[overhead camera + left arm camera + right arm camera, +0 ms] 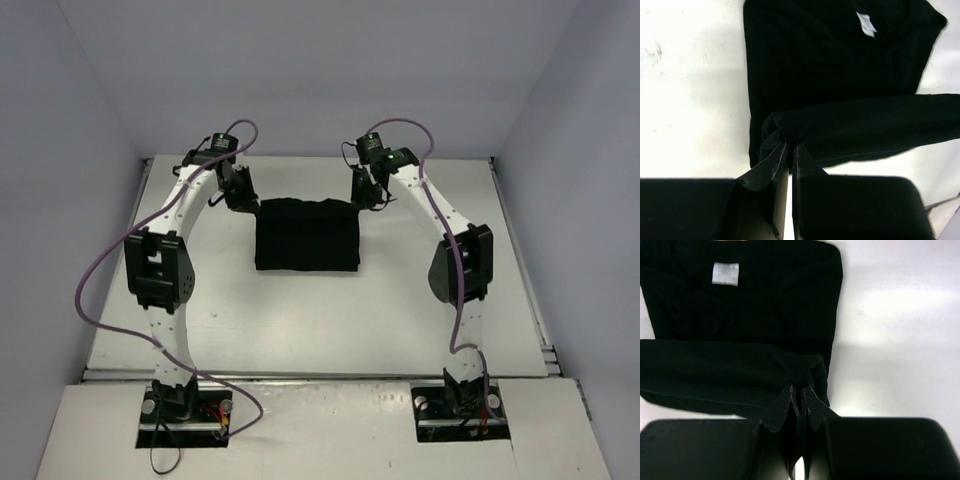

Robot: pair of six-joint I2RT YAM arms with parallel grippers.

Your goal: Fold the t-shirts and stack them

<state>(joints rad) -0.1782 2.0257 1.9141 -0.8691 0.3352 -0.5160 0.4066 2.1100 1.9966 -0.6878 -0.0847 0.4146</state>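
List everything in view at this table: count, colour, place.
t-shirt: one, black, partly folded, middle of the table toward its far side.
label: one, white, on the t-shirt.
table: one, white, under the t-shirt.
cables: two, purple, one along each arm.
left arm: one, white with black joints, base at the near edge, left side.
right arm: one, white with black joints, base at the near edge, right side.
left gripper: one, black, shut on the t-shirt's far left corner.
right gripper: one, black, shut on the t-shirt's far right corner.
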